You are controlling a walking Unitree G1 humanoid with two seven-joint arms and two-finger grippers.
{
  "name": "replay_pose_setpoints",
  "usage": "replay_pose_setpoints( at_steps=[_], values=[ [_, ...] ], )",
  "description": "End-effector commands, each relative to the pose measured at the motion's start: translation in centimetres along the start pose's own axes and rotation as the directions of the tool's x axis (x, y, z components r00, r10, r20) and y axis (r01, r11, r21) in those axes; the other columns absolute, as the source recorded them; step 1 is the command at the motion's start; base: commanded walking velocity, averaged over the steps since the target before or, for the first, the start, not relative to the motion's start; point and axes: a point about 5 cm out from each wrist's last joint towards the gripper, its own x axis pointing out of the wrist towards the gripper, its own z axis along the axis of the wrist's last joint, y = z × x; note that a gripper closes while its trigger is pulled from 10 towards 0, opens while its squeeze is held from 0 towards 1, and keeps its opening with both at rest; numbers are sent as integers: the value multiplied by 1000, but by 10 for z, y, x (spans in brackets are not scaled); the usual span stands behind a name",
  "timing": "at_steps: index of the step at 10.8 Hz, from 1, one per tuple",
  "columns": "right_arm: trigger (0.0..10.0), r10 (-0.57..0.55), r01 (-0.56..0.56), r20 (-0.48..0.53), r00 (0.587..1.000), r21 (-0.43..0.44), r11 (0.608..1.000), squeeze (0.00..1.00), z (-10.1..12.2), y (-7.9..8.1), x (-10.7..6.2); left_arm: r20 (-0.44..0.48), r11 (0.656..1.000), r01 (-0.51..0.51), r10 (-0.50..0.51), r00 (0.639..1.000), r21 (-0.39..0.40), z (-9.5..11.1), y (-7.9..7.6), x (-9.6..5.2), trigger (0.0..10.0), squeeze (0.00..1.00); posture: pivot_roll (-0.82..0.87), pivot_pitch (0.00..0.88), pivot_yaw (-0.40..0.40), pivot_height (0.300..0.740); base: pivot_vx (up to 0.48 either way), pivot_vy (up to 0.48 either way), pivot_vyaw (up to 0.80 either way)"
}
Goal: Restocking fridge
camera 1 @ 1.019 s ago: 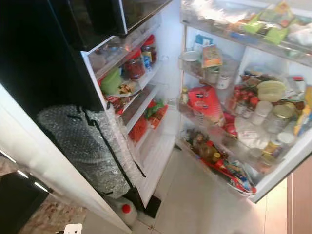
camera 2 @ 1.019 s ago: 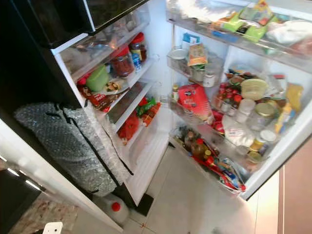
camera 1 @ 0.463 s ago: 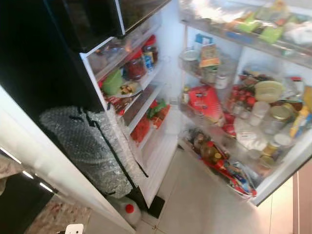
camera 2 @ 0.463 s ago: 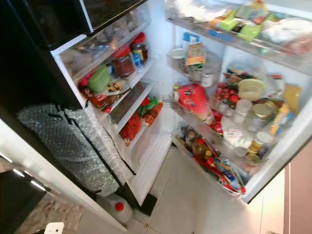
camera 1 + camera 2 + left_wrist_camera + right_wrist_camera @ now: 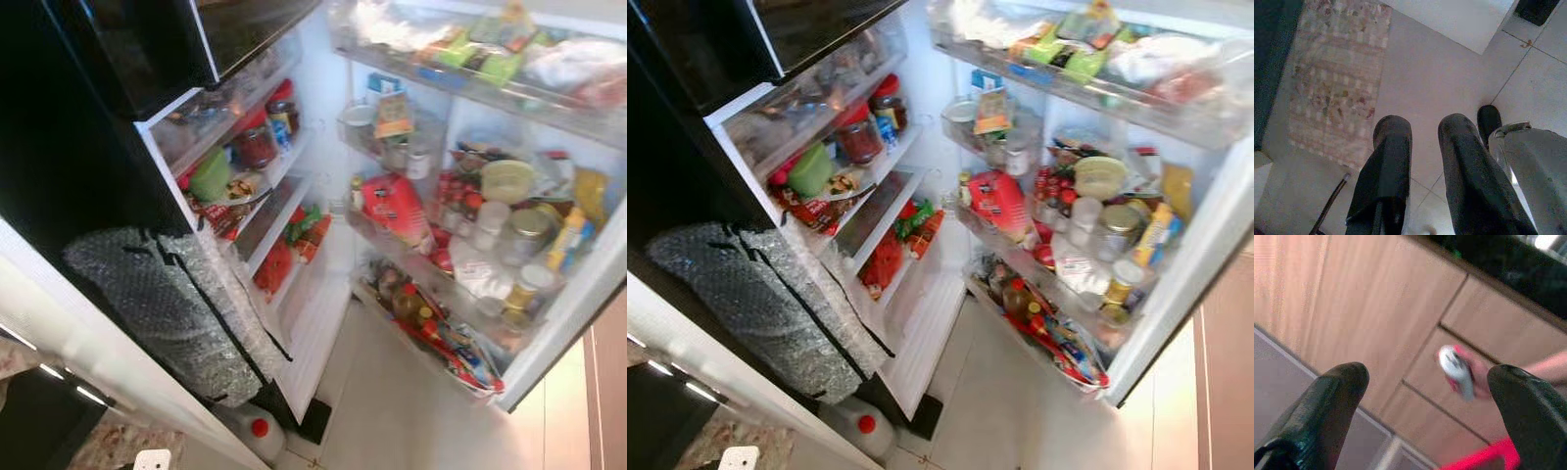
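Fridge open before us, door shelves full. Left gripper hangs narrowly parted over floor tiles; right gripper spread wide, empty.

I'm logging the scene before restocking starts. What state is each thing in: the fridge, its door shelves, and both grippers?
Fridge door: swung wide open.
Door shelves: packed with jars and bottles.
Red pouch: leaning in the middle door shelf.
Inner fridge shelves: holding jars and a green bowl.
White jug: on the floor, red cap on.
Left gripper: open, holding nothing, above the floor.
Right gripper: open wide, holding nothing.
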Motion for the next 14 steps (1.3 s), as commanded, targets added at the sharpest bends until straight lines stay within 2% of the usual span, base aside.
replay_pose_setpoints(
  at_steps=[1,2,3,4,5,7,9,10,13,14],
  values=[
    [10000,42,-46,81,996,48,998,0,20,10,4,-1,1000,-10,10,1000,5,0,3,0,10000,0,-209,0,123,740,0,0,0],
    [10000,149,-174,240,959,88,981,0,54,33,0,0,1000,-8,8,1000,4,1,3,0,10000,0,-209,0,115,740,0,0,0],
    [10000,189,-251,338,922,152,956,0,86,50,-5,6,1000,-13,13,1000,-11,3,3,0,10000,0,-204,0,99,740,0,0,0],
    [10000,211,-293,390,897,165,942,0,105,59,-7,5,999,-27,27,1000,-27,2,6,0,10000,0,-195,0,82,740,0,0,0],
    [10000,230,-321,403,886,174,931,0,113,63,-8,2,998,-43,43,999,-48,0,8,-1,10000,0,-191,0,69,740,0,0,0],
    [10000,214,-311,425,880,172,935,0,124,58,-5,-34,976,-123,119,992,-182,-14,17,-3,10000,0,-182,0,26,740,0,0,0],
    [10000,217,-301,405,888,155,941,0,125,53,2,-55,960,-153,144,988,-233,-20,16,-4,10000,0,-183,0,-2,740,0,0,0],
    [10000,225,-311,411,884,156,938,0,132,54,8,-63,961,-152,141,988,-232,-25,12,-4,10000,0,-197,0,-2,740,0,0,0],
    [10000,345,-448,454,822,141,883,0,156,70,10,-48,962,-147,140,989,-232,-20,7,-3,10000,0,-177,0,-4,740,0,0,0],
    [10000,400,-504,474,784,110,857,0,160,78,8,-23,959,-148,146,989,-242,-12,5,-2,10000,0,-131,0,-5,740,0,0,0]
  ],
)
